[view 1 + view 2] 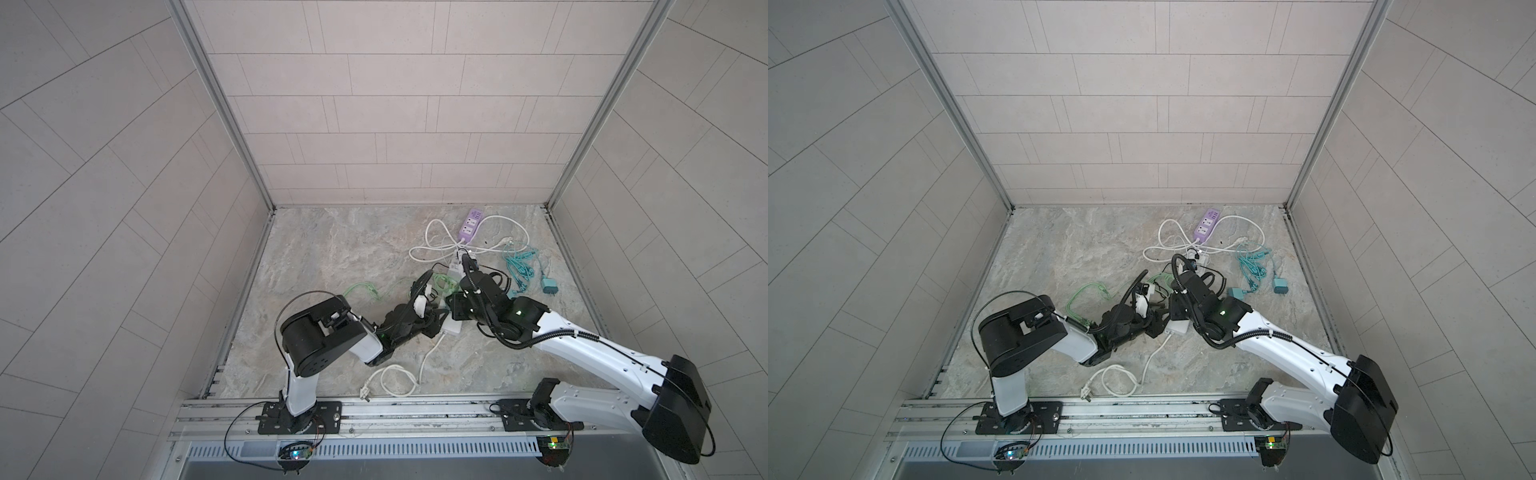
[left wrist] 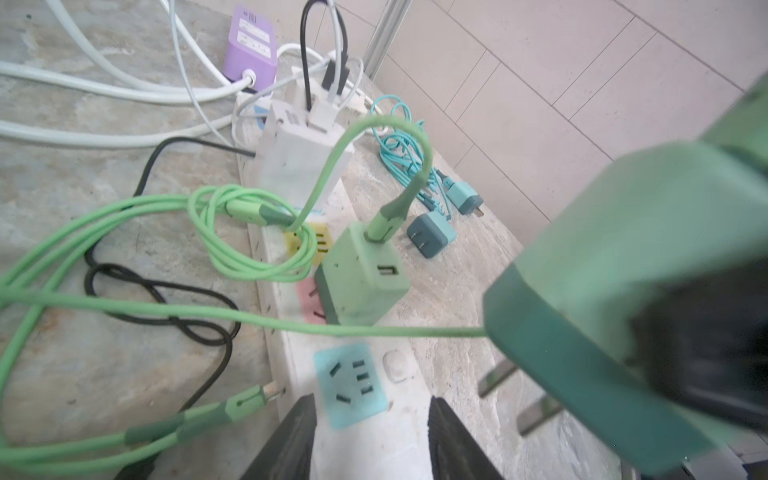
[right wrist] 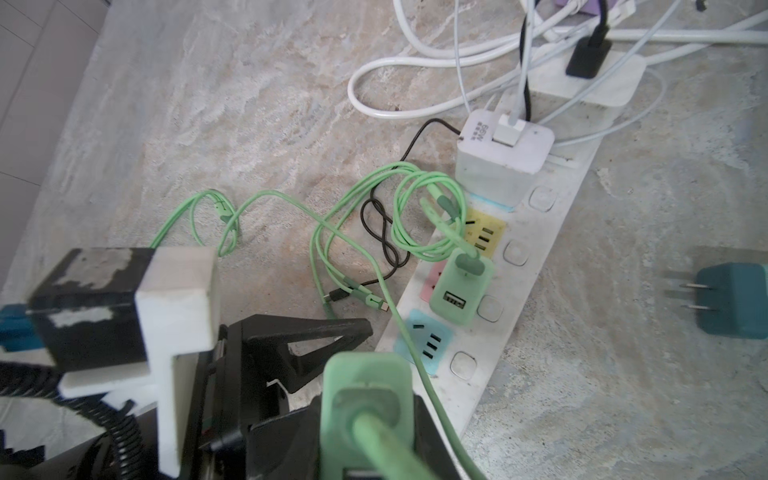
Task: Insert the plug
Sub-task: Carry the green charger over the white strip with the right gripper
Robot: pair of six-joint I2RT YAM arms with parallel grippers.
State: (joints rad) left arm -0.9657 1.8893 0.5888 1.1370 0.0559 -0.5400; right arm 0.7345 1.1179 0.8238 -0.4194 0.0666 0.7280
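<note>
Matt, veined stone look on the desk (image 3: pixel 208 104), slightly rough. Scuffed, dull white plastic for the power strip (image 3: pixel 536 226). Smooth matt green plastic on the plug (image 2: pixel 623 270), with bare shiny metal prongs (image 2: pixel 496 376). Smooth rubbery sheath on the green cable (image 2: pixel 249 319); smooth, glossy white cables (image 2: pixel 104 88).
</note>
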